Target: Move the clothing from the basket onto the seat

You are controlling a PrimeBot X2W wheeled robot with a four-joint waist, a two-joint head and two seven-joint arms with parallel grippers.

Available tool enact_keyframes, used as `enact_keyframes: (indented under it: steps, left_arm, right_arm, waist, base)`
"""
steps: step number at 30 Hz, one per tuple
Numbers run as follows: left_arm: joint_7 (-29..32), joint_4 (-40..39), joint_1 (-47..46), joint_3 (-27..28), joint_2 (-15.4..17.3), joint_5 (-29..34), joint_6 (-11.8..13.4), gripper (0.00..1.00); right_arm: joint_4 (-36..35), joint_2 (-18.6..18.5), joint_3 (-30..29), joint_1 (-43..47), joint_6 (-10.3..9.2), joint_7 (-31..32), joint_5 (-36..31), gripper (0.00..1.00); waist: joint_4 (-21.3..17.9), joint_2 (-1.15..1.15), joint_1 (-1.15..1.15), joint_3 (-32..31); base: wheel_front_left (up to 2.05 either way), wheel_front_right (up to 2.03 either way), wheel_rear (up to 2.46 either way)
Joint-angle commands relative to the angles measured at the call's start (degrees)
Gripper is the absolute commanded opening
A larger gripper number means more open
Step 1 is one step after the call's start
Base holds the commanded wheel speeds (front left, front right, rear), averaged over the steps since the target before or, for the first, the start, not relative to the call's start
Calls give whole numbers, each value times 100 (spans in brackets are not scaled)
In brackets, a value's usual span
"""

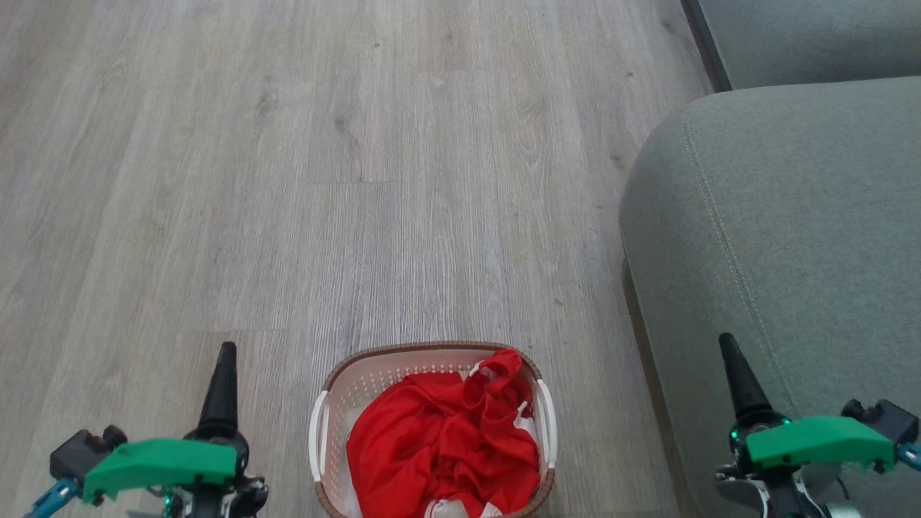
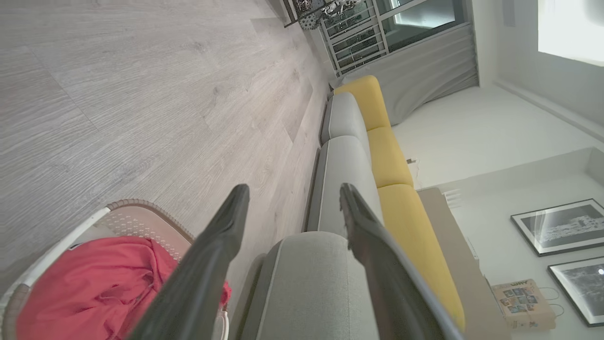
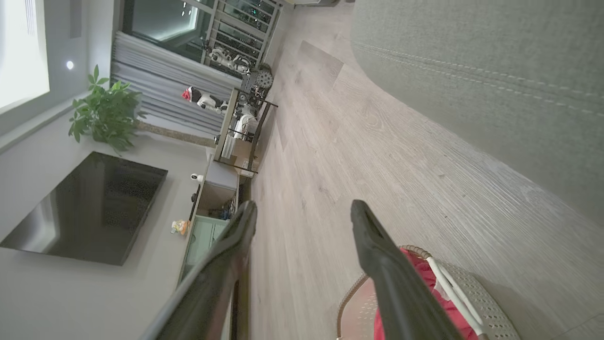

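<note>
1. Hanging over the wooden floor [image 1: 360, 180] at the lower left of the head view, the left gripper [image 2: 295, 188] is released: its wrist view shows the two dark fingers spread with nothing between them.
2. To its right, the basket [image 1: 424, 346] stands on the floor, apart from both grippers. The clothing [image 1: 439, 439] lies crumpled inside it, a red heap filling most of the basket, with white trim showing.
3. Further right, near the basket, is the seat [image 1: 791, 216], its rounded edge and stitched seam turned toward the floor.
4. At the lower right, the right gripper [image 3: 303, 203] shows against the seat's fabric, its fingers likewise parted and empty.
</note>
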Motion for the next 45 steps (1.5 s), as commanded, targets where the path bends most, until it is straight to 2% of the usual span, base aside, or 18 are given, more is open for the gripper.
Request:
enact_keyframes:
  steps: [1,20,45]
  left_arm:
    - [-75,-258,-143,8,65,227,42,100]
    - [-394,-544,-3,-214,104,2227,239,100]
    - [-796,-784,253,-411,196,3974,546,100]
  right_arm:
    - [-257,-44,85,-267,0,-72,-254,100]
    - [-350,-52,381,-290,0,-394,-1693,100]
    - [-403,-61,656,-318,-1,-801,-3366,100]
  waist:
    - [1,0,0,0]
    - [-10,0,0,4]
    - [-13,0,0,-60]
  base:
    - [0,0,0]
    - [0,0,0]
    - [0,0,0]
